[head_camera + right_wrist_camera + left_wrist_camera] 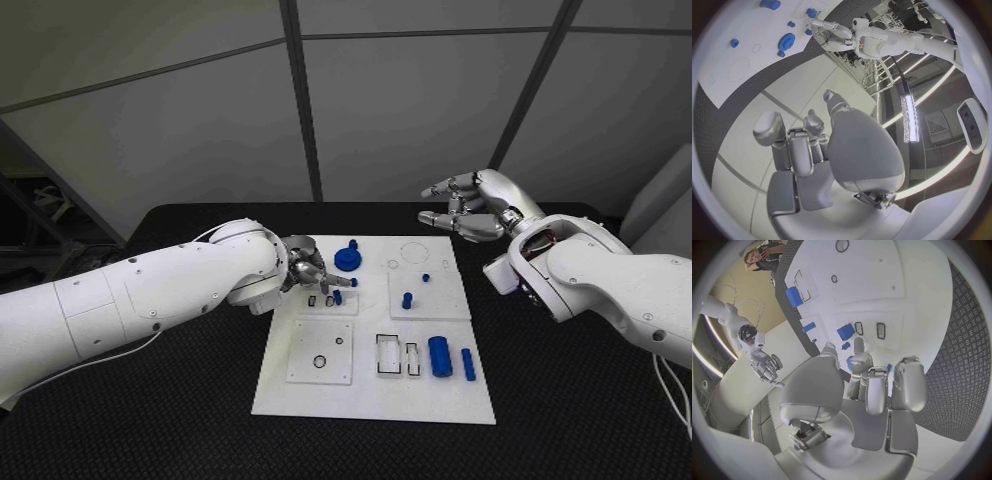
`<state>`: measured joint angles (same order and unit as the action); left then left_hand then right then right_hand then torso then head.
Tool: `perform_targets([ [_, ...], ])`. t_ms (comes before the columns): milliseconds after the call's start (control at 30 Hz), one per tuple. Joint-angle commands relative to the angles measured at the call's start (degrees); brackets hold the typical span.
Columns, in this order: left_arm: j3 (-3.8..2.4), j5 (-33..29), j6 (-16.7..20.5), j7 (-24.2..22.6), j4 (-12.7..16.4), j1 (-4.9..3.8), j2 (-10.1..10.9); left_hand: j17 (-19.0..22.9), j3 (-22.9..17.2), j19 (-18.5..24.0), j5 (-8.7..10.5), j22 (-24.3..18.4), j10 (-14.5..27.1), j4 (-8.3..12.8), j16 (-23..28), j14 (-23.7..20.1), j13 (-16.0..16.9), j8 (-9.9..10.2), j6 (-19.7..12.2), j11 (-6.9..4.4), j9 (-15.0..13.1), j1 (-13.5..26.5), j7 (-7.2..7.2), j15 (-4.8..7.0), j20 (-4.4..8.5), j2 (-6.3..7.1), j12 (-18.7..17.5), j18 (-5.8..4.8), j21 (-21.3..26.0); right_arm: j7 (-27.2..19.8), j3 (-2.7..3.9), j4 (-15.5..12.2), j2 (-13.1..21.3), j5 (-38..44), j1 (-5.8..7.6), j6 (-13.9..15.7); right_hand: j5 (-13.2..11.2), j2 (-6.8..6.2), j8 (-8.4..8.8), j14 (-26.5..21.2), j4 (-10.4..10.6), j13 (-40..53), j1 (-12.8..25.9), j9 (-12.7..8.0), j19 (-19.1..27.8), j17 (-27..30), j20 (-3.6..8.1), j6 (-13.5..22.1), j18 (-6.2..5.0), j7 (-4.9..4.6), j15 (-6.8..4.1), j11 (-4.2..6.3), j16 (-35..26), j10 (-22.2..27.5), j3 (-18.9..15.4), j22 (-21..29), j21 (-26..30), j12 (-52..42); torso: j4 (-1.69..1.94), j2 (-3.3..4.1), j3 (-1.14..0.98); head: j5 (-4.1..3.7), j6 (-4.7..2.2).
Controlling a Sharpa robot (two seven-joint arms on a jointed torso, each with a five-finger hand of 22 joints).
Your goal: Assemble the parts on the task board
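On the black table [144,400]: white task board [378,395] central | left hand [306,272] at board's left edge, fingers curled above a small blue part [336,296] | right hand [469,210] raised beyond board's far right corner, fingers loosely curled, holding nothing | blue gear [348,259] on board by left hand, two blue cylinders [440,357] near right | no legible writing.
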<state>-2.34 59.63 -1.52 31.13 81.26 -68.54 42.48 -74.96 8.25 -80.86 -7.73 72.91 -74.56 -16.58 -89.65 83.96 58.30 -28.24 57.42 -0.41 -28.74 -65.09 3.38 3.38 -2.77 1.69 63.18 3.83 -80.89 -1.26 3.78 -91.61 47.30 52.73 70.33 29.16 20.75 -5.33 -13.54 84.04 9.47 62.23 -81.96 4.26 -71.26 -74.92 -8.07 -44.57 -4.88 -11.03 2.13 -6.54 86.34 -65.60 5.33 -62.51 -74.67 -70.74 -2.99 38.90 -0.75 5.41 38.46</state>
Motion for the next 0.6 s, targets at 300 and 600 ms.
perform_targets([
  [300, -0.04, 0.8, -2.6, 0.5, -0.4, -0.25, -0.7, -15.0, 0.5, -0.4, 0.04, 0.2, 0.0, 0.3, -0.3, 6.0, 0.0, -0.8, -0.6, -0.28, -1.0, -1.1, -0.13, 0.48, 0.22, -0.85, 0.2, -0.27, -0.4, 0.3, 0.05, 0.3, -0.3, 0.1, 0.11, 0.2, 0.2, 0.09, -0.24, 3.8, 0.1, -0.1, 0.4, 0.0, 0.2, -7.1, 0.09, -0.4, -0.99, 0.04, -0.42, 0.48, -0.2, 0.1, -0.3, 0.1, 0.2, 0.4, 0.07, -0.06, 0.0, -0.09, 0.37],
  [600, -0.01, 0.8, -3.5, 0.4, -1.4, -0.29, -1.3, -15.0, 0.5, -0.4, -0.3, 0.4, 0.0, 0.4, -0.3, 6.0, 0.1, -1.3, -0.9, -0.36, -1.9, -2.1, -0.22, 0.55, 0.27, -1.41, 0.4, -0.3, -0.5, 0.4, 0.04, 0.4, -0.4, 0.1, 0.11, 0.1, 0.2, 0.09, -0.24, 3.8, 0.1, -0.1, 0.4, 0.0, 0.2, -7.1, 0.09, -0.4, -0.99, 0.04, -0.42, 0.48, -0.2, 0.1, -0.3, 0.1, 0.2, 0.4, -0.01, -0.08, -0.04, -0.09, 0.45],
])
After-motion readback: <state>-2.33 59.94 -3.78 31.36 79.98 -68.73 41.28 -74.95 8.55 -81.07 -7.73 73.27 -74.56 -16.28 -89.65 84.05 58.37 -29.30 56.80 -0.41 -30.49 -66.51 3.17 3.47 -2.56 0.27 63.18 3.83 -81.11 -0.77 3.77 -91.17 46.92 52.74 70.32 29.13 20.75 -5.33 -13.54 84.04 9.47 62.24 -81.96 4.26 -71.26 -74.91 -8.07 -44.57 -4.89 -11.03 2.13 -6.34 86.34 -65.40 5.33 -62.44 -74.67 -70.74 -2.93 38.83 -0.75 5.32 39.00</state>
